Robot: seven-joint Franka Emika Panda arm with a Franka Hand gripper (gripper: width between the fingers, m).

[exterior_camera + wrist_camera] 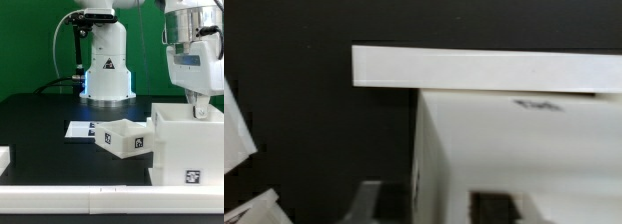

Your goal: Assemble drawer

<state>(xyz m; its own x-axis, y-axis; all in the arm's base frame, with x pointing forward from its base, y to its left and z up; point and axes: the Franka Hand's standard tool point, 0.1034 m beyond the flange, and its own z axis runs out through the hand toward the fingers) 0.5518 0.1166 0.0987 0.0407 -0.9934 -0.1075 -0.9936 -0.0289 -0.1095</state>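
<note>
**Gripper at the drawer shell's top edge**

The large cube-shaped shell (185,150) stands on the black table (40,115) at the exterior view's right; a smaller tray (125,140) sits askew just beside it, near the marker board (82,129); the gripper (200,108) straddles the shell's wall, fingers (384,200) apart; whether they clamp it cannot be told.

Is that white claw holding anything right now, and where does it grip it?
Cannot tell for sure: the gripper sits at the large shell's top edge, but a clamp isn't visible.
</note>
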